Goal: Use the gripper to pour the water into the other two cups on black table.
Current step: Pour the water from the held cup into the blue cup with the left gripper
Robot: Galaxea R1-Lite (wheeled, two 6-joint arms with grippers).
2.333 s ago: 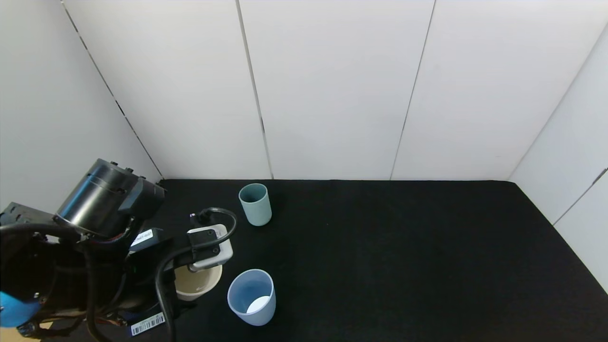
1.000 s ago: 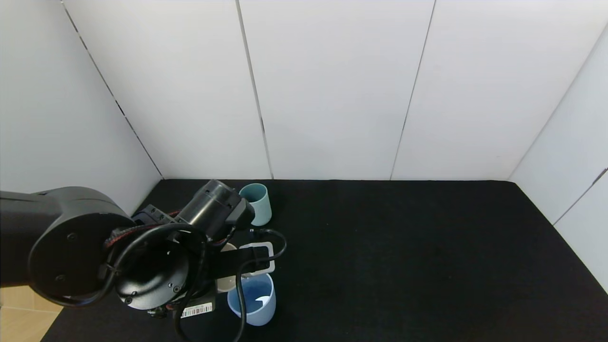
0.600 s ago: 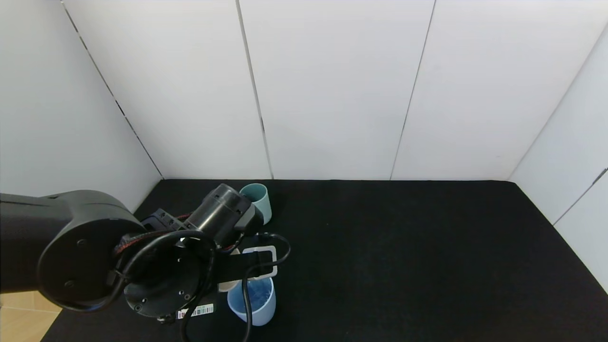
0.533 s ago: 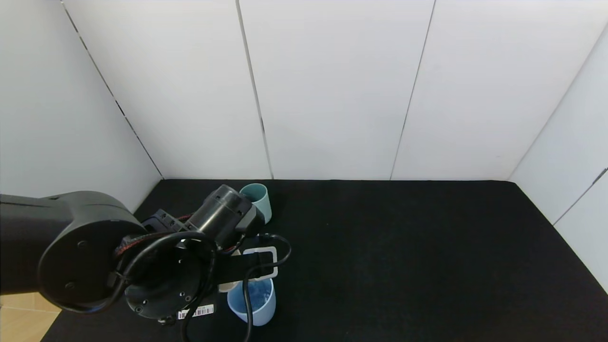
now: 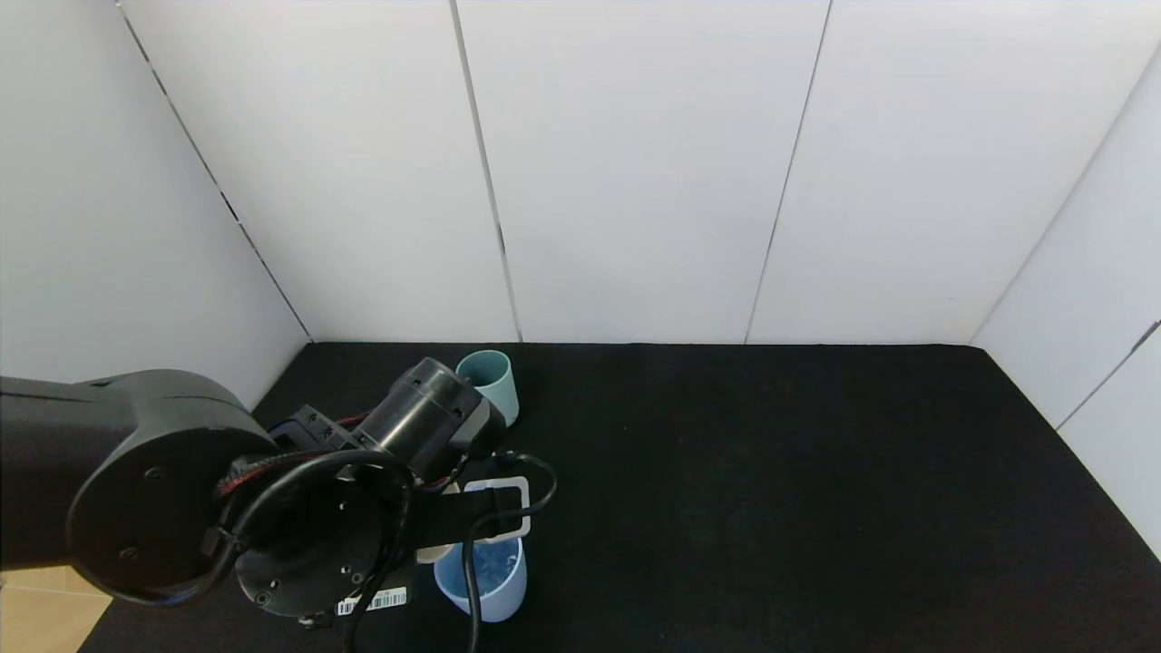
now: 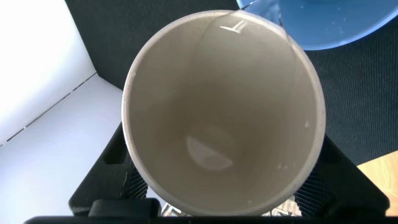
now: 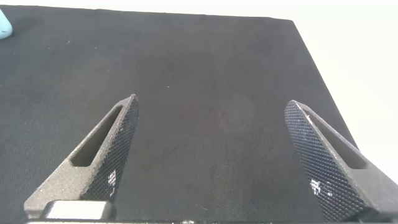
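My left gripper [image 5: 458,524] is shut on the beige cup [image 6: 224,118] and holds it tilted over the light blue cup [image 5: 481,580], at the near left of the black table [image 5: 771,472]. Rippled water [image 5: 494,562] lies in the light blue cup. In the left wrist view the beige cup's inside looks almost empty, its lip meets the light blue cup's rim [image 6: 323,25], and black fingers [image 6: 109,165] flank it. The teal-green cup [image 5: 490,385] stands upright behind the arm. My right gripper [image 7: 212,102] is open and empty above bare table; the head view does not show it.
White wall panels [image 5: 635,181] close the table at the back and both sides. The left arm's big black joint [image 5: 154,481] fills the near left corner. A pale blue cup's edge [image 7: 4,25] shows far off in the right wrist view.
My left arm carried the beige cup right and tilted it over the light blue cup. Water now ripples in that cup. Hardly any motion in the last half second.
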